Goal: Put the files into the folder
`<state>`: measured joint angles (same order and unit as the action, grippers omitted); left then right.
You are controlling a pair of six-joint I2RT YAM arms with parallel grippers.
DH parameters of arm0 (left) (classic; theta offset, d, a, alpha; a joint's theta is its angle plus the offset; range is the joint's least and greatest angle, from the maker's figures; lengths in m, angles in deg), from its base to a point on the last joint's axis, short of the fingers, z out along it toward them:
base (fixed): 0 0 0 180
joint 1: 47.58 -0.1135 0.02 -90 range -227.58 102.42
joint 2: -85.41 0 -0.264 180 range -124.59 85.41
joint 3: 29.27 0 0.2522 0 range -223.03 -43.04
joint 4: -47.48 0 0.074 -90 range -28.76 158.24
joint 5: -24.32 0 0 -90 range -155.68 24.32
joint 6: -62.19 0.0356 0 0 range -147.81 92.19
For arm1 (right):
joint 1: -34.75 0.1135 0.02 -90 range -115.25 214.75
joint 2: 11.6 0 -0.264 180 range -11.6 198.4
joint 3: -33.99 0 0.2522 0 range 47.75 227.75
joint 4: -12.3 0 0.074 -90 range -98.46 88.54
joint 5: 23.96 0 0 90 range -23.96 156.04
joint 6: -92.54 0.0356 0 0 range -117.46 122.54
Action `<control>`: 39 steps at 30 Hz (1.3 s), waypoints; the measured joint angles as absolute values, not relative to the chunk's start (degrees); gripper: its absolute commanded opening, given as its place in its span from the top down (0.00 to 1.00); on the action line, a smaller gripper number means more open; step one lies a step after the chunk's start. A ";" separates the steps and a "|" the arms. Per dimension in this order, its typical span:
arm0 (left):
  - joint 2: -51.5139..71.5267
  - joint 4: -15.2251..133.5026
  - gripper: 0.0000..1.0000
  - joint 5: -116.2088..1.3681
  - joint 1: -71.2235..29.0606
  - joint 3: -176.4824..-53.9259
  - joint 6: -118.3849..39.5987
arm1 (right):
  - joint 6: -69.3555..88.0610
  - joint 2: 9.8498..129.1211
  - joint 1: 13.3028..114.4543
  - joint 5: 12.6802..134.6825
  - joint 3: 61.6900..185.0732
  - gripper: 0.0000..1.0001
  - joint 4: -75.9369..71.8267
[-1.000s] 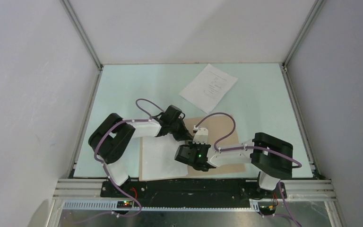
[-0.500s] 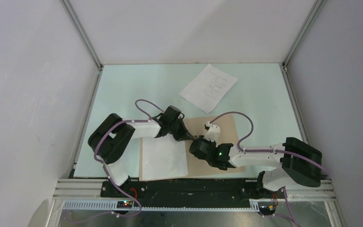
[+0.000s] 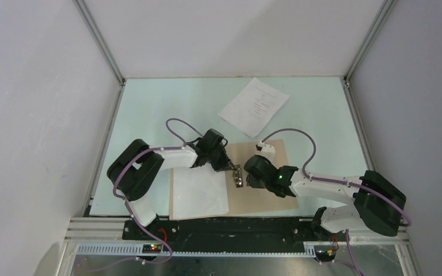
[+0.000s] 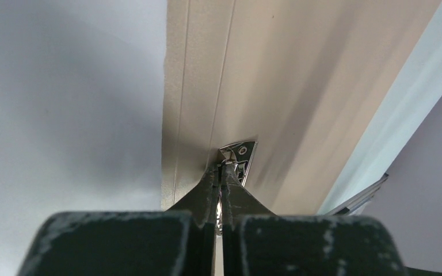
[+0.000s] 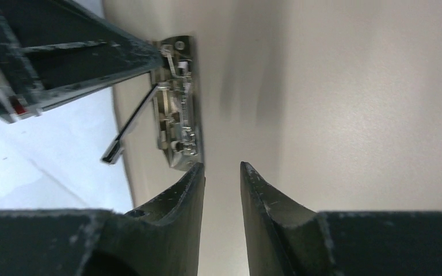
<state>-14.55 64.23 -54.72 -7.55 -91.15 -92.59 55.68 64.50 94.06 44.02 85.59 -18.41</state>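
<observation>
On the near part of the table (image 3: 167, 109) the folder (image 3: 279, 158) lies opened flat, and the blank sheet (image 3: 198, 192) already rests on its left half, with one edge close to the spine. The printed sheet (image 3: 254, 106) lies well apart, at the far side of the table, so I judge that one file is in place and the other is not yet brought. Both arms meet at the metal clip (image 5: 175, 103) on the spine. The left gripper (image 4: 223, 168) is clenched, with its tips against the far end of the clip. I cannot tell if a thin metal part is pinched between them, but this hold probably keeps the folder from sliding. The clip's lever (image 5: 131, 123) stands lifted above the blank sheet, which probably leaves room for paper to go under the clamp. The right gripper (image 5: 221, 169) is partly spread and grasps nothing. Its tips hover just beside the near end of the clip, over bare cardboard. The next move probably calls for seating the blank sheet under the clip, or fetching the printed sheet.
</observation>
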 measured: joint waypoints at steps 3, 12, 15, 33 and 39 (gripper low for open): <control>-14.38 66.17 0.89 -56.21 -6.96 -92.33 -90.77 | 54.02 63.10 93.32 46.36 85.59 0.67 -16.60; -14.29 75.59 0.65 -60.64 -5.80 -97.64 -83.54 | 51.20 62.64 92.84 50.60 85.59 0.69 -13.21; -14.29 78.21 0.61 -61.54 -5.58 -99.00 -81.33 | 50.57 62.64 92.84 51.43 85.59 0.70 -12.84; -5.13 86.72 0.33 -63.59 -6.33 -108.20 -74.12 | 49.98 63.52 96.40 56.32 83.10 0.81 -3.26; 2.17 88.99 0.32 -64.29 -11.57 -107.74 -73.64 | 50.70 68.48 92.81 60.30 83.10 0.80 3.73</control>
